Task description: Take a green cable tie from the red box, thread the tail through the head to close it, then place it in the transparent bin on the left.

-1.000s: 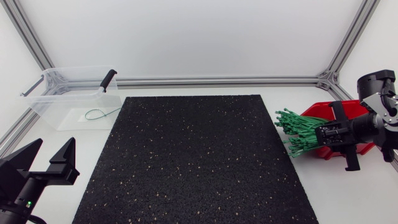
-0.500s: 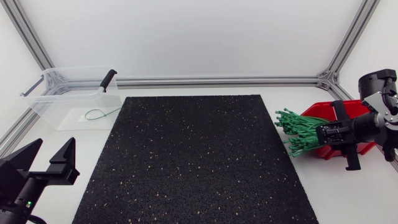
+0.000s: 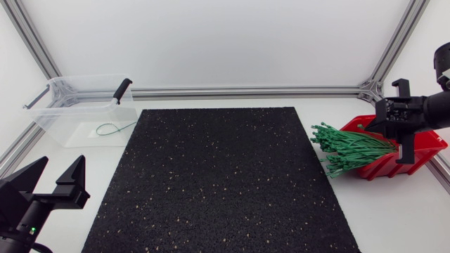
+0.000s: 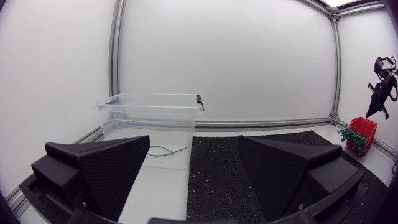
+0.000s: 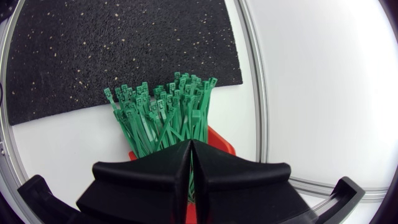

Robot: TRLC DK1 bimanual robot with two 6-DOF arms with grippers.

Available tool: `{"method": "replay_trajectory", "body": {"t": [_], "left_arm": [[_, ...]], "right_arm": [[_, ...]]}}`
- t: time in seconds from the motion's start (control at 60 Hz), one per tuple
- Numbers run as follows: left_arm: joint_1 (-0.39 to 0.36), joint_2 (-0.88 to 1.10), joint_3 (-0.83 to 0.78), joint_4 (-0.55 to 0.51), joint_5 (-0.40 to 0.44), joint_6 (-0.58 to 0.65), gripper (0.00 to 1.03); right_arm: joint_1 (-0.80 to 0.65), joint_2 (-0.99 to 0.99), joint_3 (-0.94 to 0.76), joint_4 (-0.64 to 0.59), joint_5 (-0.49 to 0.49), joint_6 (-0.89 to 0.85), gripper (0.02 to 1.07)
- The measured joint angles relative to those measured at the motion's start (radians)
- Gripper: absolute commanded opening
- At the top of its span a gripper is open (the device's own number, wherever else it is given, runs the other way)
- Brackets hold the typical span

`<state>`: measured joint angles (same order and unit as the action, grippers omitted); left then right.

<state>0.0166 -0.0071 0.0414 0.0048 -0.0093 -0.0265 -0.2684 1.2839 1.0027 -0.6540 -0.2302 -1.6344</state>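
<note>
A bundle of green cable ties point(image 3: 348, 147) fans out of the red box point(image 3: 415, 158) at the table's right edge, heads toward the mat. My right gripper point(image 3: 387, 116) hangs above the box. In the right wrist view its fingers point(image 5: 149, 171) are pressed together, shut on a thin green cable tie point(image 5: 189, 163) that runs up out of the seam toward the bundle point(image 5: 165, 112). The transparent bin point(image 3: 70, 112) stands at the back left with one looped green tie point(image 3: 112, 128) inside. My left gripper point(image 3: 43, 184) rests open at the front left corner, nothing between its fingers point(image 4: 112, 168).
A black speckled mat point(image 3: 218, 176) covers the table's middle. Aluminium frame rails point(image 3: 246, 91) run along the back and side edges. The bin has a black latch handle point(image 3: 122, 90) on its right rim. Bare white table lies between the mat and the red box.
My right gripper has closed fully among the ties and risen from the box's front toward the back right. The left arm has not moved.
</note>
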Motion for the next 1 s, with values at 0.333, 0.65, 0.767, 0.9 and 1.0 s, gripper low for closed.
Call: {"method": "replay_trajectory", "body": {"t": [0.333,0.65,0.767,0.9,1.0], "left_arm": [[0.0,0.0,0.0,0.0,0.0,0.0,0.98],[0.0,0.0,0.0,0.0,0.0,0.0,0.98],[0.0,0.0,0.0,0.0,0.0,0.0,0.98],[0.0,0.0,0.0,0.0,0.0,0.0,0.98],[0.0,0.0,0.0,0.0,0.0,0.0,0.98]], "right_arm": [[-0.041,-0.04,0.272,-0.182,-0.229,0.164,0.08],[0.074,-0.14,0.434,-0.346,-0.348,0.372,0.08],[0.17,-0.175,0.461,-0.395,-0.358,0.461,0.08],[0.283,-0.196,0.493,-0.421,-0.365,0.581,0.08],[0.372,-0.2,0.505,-0.447,-0.365,0.674,0.08]]}}
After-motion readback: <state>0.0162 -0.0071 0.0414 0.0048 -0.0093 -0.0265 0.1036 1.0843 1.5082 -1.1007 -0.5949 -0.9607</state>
